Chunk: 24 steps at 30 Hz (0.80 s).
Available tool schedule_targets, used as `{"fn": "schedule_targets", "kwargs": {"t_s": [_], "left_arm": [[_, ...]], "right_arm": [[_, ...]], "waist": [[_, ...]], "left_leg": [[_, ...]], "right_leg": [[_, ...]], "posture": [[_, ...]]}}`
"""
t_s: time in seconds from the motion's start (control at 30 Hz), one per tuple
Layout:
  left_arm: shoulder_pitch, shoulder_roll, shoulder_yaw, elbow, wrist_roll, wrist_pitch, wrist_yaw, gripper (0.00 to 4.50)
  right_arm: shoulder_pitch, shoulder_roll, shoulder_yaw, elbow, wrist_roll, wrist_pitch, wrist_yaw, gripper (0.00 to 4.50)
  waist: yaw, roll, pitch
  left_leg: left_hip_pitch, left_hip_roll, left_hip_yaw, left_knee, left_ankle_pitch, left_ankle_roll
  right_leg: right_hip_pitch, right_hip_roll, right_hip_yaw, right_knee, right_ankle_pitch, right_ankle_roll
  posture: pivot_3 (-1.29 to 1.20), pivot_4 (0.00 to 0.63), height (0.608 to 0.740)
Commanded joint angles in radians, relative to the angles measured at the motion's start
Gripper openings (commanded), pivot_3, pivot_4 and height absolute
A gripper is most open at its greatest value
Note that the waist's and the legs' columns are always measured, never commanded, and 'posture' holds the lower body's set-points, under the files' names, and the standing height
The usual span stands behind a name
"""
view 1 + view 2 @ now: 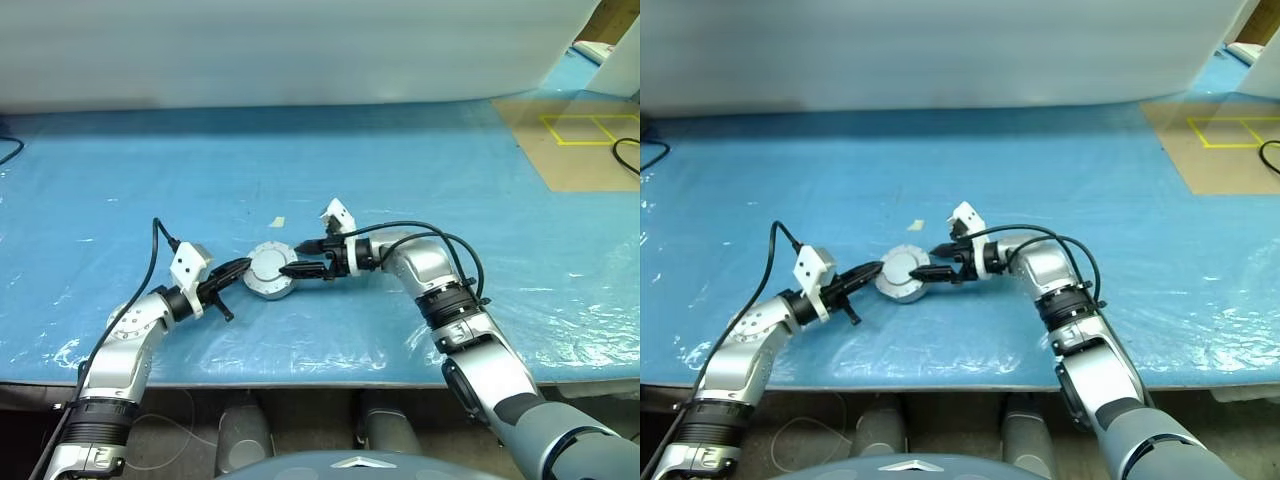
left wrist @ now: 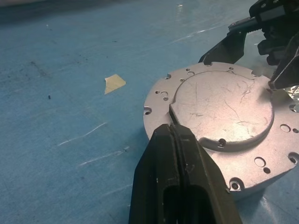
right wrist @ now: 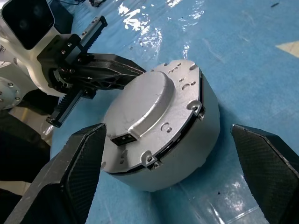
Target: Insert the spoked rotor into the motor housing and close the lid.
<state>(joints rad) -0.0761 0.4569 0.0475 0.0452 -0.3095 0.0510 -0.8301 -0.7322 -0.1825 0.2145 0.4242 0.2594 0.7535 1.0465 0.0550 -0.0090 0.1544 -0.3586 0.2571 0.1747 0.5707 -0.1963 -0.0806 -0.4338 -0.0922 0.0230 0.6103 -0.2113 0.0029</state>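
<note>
One motor housing [image 1: 271,271] with its lid [image 2: 223,105] on, mid blue table [image 1: 420,160], between two grippers: left gripper [image 2: 174,135] pressed together against lid edge, right gripper [image 3: 168,182] spread wide at housing's right edge. Left wrist view shows one tape scrap [image 2: 114,83] beyond

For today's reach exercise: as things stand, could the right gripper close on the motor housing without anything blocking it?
Probably yes. The right gripper is open, one finger over the right side of the motor housing, the other by its back right edge. The shut left gripper rests at the opposite edge, apparently outside the fingers' path.
</note>
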Motion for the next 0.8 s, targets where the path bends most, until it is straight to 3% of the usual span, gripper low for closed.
{"fn": "schedule_targets", "kwargs": {"t_s": [0.03,0.43,0.77,0.8], "left_arm": [[0.023,-0.003,-0.041,0.019,0.013,0.002,-0.031,0.00],[0.020,-0.006,-0.044,0.017,0.013,-0.011,-0.039,0.00],[0.019,-0.004,-0.045,0.024,0.016,-0.016,-0.036,0.00],[0.018,-0.003,-0.045,0.024,0.017,-0.016,-0.036,0.00]], "right_arm": [[-0.035,0.000,-0.026,0.014,0.027,0.057,-0.020,4.49],[-0.068,-0.017,-0.083,0.041,0.145,0.373,-0.030,4.49],[-0.095,0.050,-0.218,0.118,0.216,0.433,-0.127,4.49],[-0.096,0.054,-0.228,0.124,0.221,0.436,-0.132,4.31]], "waist": [[0.001,0.000,0.000],[0.016,0.000,0.000],[0.016,0.000,0.000],[0.016,0.000,0.000]], "left_leg": [[0.000,0.000,0.000,0.000,0.000,0.000],[0.000,0.000,0.000,0.000,0.000,0.000],[0.000,0.000,0.000,0.000,0.000,-0.001],[0.000,0.000,0.000,0.000,0.000,-0.001]], "right_leg": [[0.000,0.000,0.000,0.000,0.000,0.000],[0.000,0.000,0.000,0.000,0.000,0.000],[0.000,0.000,0.000,0.000,0.000,0.000],[0.000,0.000,0.000,0.000,0.000,0.000]], "posture": [[0.00,0.150,0.740],[0.00,0.150,0.740],[0.00,0.150,0.740],[0.00,0.150,0.740]]}}
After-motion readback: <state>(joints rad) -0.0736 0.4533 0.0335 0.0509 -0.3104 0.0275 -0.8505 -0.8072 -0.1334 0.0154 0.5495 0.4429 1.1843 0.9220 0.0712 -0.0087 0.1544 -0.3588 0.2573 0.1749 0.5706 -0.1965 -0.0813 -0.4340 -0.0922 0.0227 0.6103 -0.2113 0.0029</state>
